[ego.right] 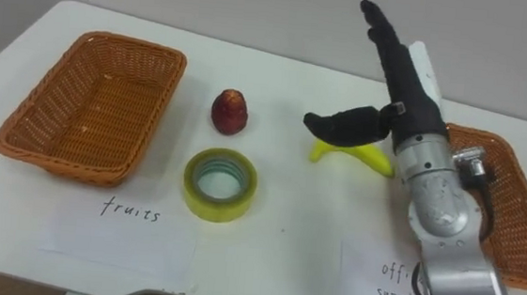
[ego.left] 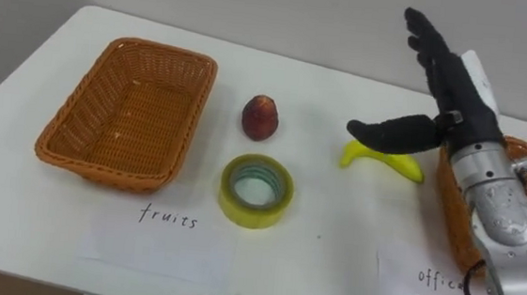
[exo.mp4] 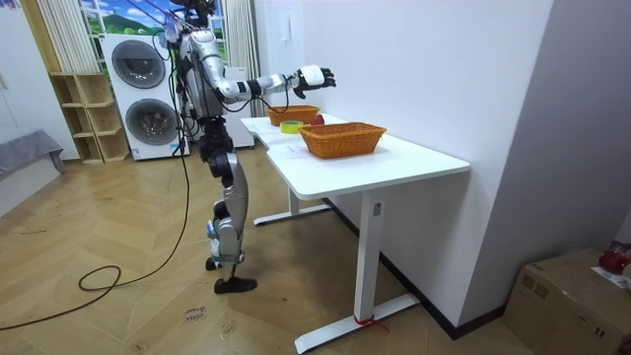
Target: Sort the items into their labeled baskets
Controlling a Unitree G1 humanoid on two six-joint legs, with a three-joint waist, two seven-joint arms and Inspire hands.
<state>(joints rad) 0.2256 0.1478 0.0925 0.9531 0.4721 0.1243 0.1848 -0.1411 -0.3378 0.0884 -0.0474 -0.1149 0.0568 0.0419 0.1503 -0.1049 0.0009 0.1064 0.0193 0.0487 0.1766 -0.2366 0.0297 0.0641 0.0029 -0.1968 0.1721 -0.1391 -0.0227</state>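
A yellow banana [ego.left: 387, 162] [ego.right: 352, 155] lies on the white table right of centre. My right hand [ego.left: 452, 92] [ego.right: 402, 81] is open well above it, fingers straight and thumb spread over the fruit. A dark red fruit [ego.left: 260, 117] [ego.right: 231, 110] stands mid-table. In front of it lies a roll of yellow tape [ego.left: 256, 190] [ego.right: 219, 184]. The orange wicker basket [ego.left: 71, 137] [ego.right: 28, 143] at the left sits above a paper label reading fruits. A second wicker basket [ego.left: 448, 200] [ego.right: 523, 201] sits at the right, partly behind my right forearm.
Paper labels lie near the table's front edge, one before each basket [ego.left: 168, 220] [ego.right: 394, 280]. In the room view I stand at the table's long side with my right arm [exo.mp4: 286, 84] stretched over it; washing machines [exo.mp4: 143, 94] stand behind me.
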